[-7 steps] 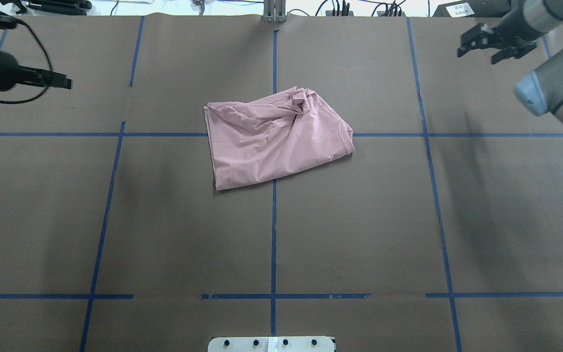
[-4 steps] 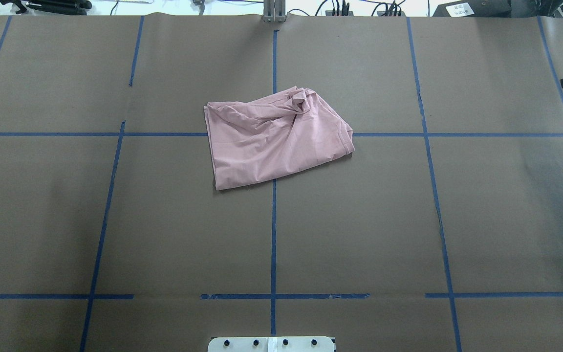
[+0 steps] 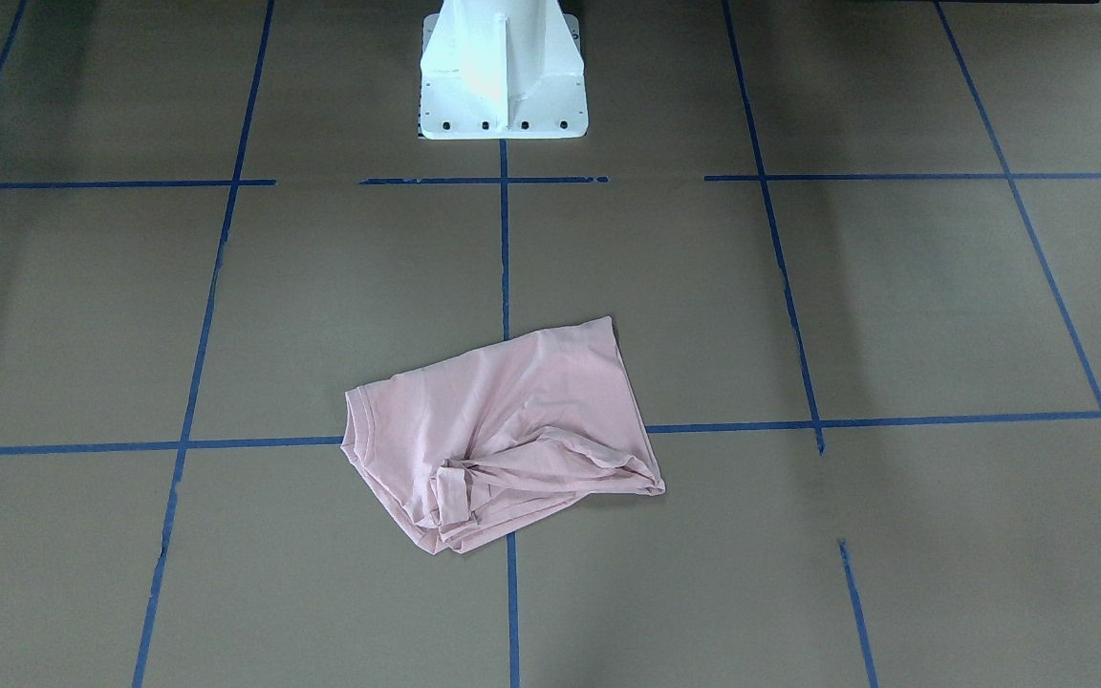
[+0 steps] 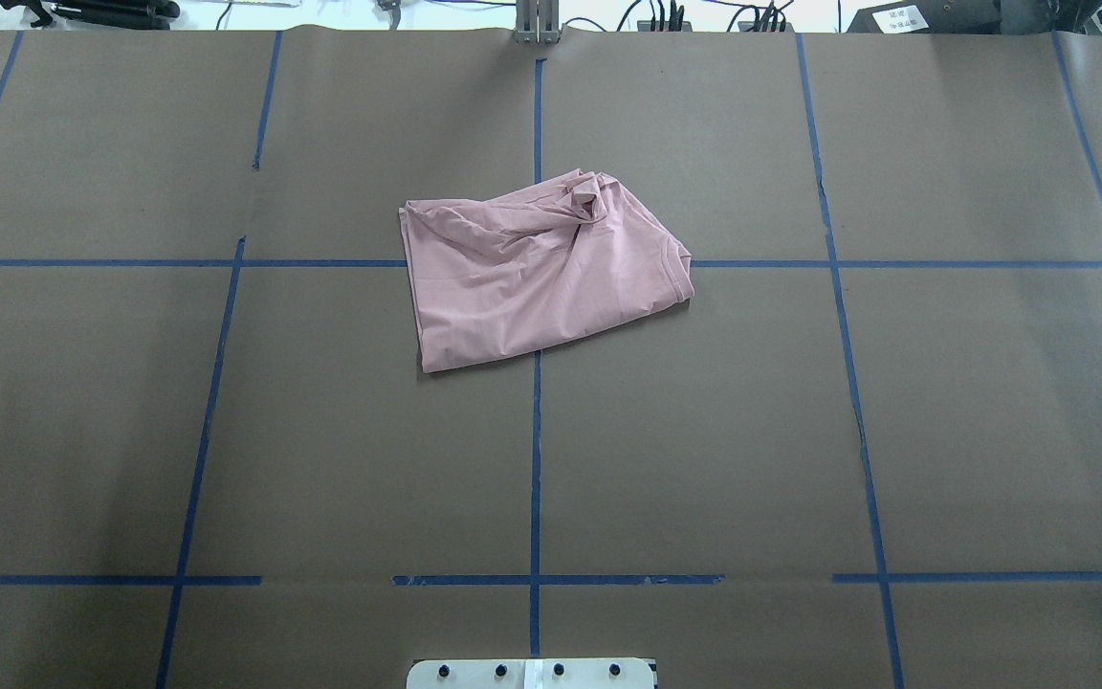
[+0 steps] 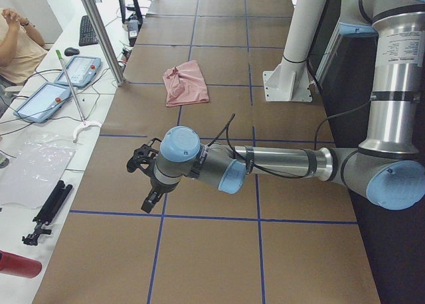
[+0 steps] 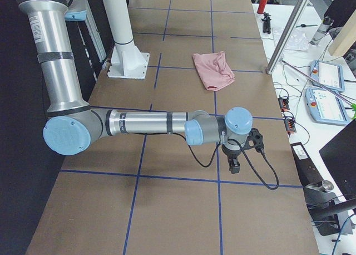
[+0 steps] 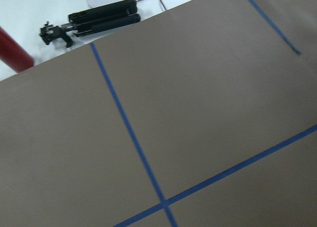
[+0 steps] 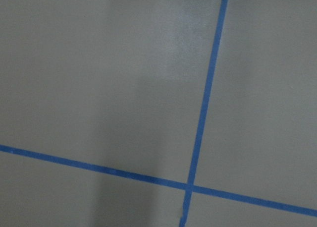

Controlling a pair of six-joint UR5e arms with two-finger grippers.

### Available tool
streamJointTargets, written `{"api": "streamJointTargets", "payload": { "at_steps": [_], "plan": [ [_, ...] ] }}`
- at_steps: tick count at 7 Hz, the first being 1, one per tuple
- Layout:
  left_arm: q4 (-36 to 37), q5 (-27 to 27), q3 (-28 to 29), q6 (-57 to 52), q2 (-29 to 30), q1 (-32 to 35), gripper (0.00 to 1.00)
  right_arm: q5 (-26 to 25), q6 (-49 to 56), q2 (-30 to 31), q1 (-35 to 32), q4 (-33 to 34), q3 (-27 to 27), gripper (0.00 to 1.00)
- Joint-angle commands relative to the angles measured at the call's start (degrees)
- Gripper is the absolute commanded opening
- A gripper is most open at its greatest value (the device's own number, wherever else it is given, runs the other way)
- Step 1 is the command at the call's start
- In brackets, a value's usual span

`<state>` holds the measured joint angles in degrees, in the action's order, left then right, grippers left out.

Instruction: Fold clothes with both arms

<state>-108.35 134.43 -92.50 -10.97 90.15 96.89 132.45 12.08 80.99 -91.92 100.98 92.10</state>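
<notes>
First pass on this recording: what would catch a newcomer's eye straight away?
A loosely bunched pale pink T-shirt lies by itself mid-table on the brown table, which is gridded with blue tape. Neither arm is near it: the left arm and the right arm stretch high over opposite table ends.

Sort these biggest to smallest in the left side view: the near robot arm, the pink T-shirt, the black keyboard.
1. left arm, nearest the camera, which inflates it.
2. pink T-shirt.
3. black keyboard, farthest away, so maybe shrunk.
</notes>
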Motion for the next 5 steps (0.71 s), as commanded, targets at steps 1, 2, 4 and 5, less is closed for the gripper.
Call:
{"api": "streamJointTargets", "payload": {
  "at_steps": [1,2,4,5],
  "plan": [
    [2.89,0.56,-0.83,4.42,-3.63,0.23,1.0,-0.45,6.29,7.58,-0.98,11.78,8.35,1.0],
    [3.67,1.61,-1.79,6.64,-4.79,-1.6,1.0,2.52,6.38,9.09,-0.98,11.78,8.18,1.0],
    [10.67,0.4,-8.89,15.86,-6.03,-10.46,1.0,3.25,6.38,9.37,0.32,10.12,8.18,1.0],
    [10.7,-2.39,-9.88,15.63,-6.65,-10.93,1.0,2.82,6.38,9.37,2.42,7.68,7.48,1.0]
  ]
}}
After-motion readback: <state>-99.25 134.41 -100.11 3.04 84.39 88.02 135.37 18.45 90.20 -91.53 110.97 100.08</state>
